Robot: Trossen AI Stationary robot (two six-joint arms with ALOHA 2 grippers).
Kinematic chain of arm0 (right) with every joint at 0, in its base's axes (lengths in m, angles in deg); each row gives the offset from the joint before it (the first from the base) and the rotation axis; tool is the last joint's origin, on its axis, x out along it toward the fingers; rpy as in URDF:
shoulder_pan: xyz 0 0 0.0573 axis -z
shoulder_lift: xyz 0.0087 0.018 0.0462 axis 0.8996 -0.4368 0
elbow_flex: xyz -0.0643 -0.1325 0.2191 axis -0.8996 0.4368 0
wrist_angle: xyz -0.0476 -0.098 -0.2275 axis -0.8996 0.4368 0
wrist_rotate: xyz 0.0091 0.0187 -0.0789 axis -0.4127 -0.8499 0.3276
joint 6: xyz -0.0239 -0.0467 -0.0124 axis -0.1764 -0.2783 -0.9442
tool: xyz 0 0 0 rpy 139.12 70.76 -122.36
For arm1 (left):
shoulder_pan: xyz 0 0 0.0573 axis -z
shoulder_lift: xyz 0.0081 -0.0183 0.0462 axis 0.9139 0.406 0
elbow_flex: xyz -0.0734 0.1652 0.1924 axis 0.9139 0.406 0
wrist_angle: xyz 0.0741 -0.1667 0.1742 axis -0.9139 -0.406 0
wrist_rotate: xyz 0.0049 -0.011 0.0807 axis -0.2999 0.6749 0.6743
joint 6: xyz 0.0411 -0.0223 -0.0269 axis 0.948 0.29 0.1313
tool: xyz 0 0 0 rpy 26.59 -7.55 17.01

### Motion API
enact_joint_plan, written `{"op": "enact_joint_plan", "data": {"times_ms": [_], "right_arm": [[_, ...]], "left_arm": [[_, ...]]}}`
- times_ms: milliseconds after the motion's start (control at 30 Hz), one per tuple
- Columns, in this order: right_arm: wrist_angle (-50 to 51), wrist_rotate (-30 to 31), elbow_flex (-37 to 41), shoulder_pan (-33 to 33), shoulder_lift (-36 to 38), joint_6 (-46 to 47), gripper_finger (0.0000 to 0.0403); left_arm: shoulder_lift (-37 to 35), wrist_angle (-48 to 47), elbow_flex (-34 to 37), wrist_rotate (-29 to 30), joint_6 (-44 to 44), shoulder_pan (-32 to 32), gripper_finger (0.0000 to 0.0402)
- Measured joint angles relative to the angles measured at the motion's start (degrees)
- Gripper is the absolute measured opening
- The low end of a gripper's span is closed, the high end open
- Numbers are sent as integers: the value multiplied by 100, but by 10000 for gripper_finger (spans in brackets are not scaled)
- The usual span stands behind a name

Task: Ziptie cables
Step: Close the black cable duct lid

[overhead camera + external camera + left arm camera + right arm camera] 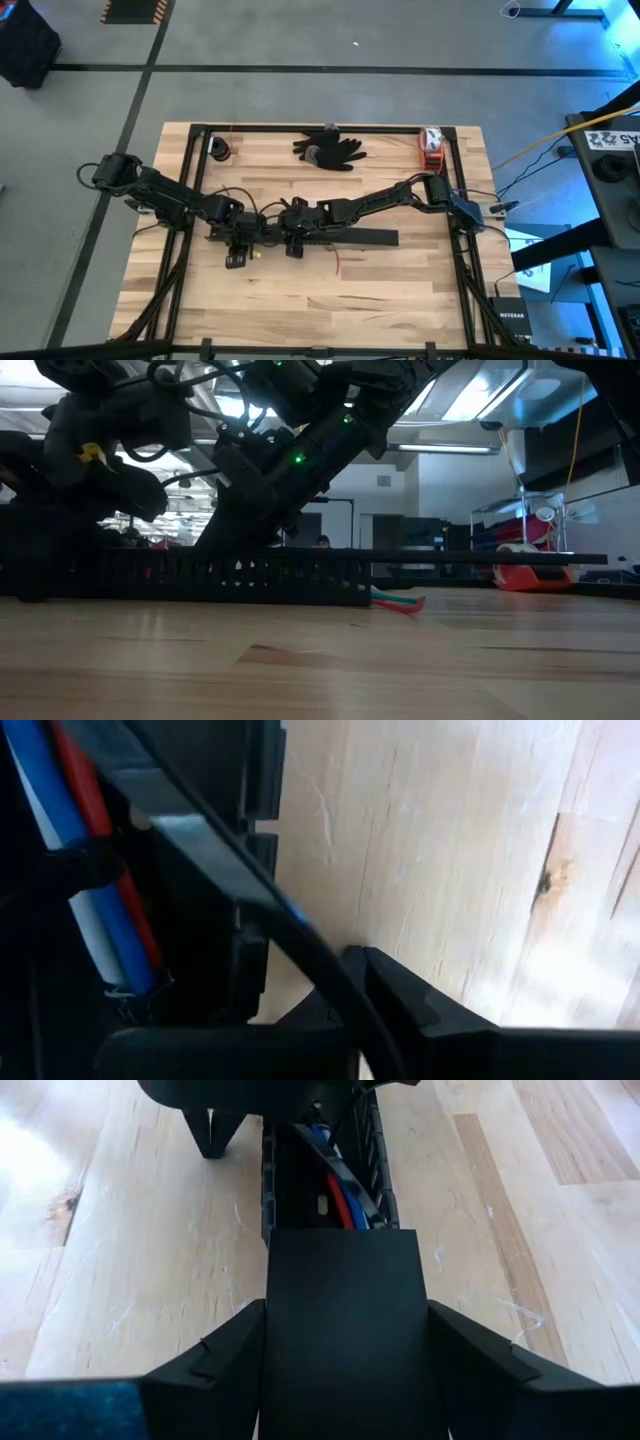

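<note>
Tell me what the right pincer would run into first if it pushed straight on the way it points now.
Probably the left pincer. The right pincer straddles the flat black cover, pointing along the slotted black bar that holds the cables. The left pincer sits across that bar just ahead, though depth is hard to judge.

The right end effector straddles a flat black strip leading to the cables.
</note>
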Motion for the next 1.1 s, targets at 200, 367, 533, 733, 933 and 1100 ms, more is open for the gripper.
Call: {"op": "enact_joint_plan", "data": {"times_ms": [200, 367, 533, 733, 933, 1100], "right_arm": [[8, 9, 0, 0, 0, -3, 225], [27, 59, 0, -2, 0, 13, 225], [15, 84, 0, 0, 0, 26, 225], [-102, 27, 0, 4, -4, -3, 225], [-231, -33, -12, 0, -7, -21, 225], [-267, 0, -19, 2, 9, -22, 225]], "left_arm": [[-52, 48, -50, -120, -26, -135, 59], [-243, -580, -343, -164, -8, -137, 98], [-965, -1328, -552, 536, -186, -84, 107], [-1719, -1880, -555, 892, -388, -172, 107], [-2397, -2386, -826, 1417, -747, -304, 107], [-2801, -2549, -915, 1968, -767, -424, 107]]}}
